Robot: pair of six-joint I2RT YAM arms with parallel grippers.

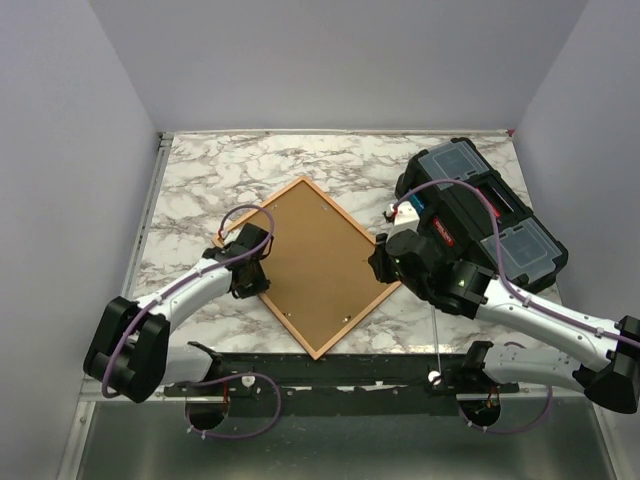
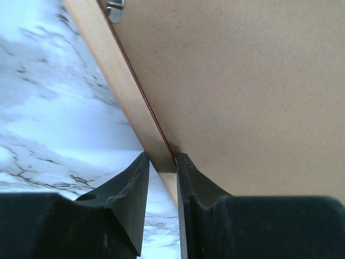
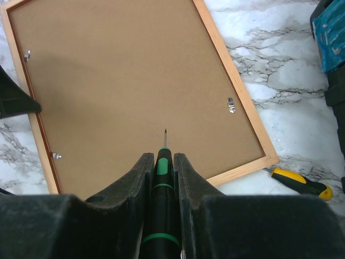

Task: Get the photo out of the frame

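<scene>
Clenched on a slim green-and-black screwdriver (image 3: 161, 186), the right end effector (image 3: 163, 157) is held over the frame (image 1: 315, 265), which lies face down and turned like a diamond on the marbled worktop (image 1: 230, 170). The tool's long axis is aimed across the matte brown backing board (image 3: 124, 81) towards the far rail. The nearest small metal clip (image 3: 231, 104) lies ahead and to the right of the tip, so the right arm is judged the nearer one for it. At the opposite rail the left end effector (image 2: 161, 167) is set with narrowly parted jaws astride the smooth pale wood; whether that rail is actually clamped cannot be told. No photo is visible; it is presumably beneath the board. A yellow-handled screwdriver (image 3: 299, 182) lies just beside the frame's corner.
</scene>
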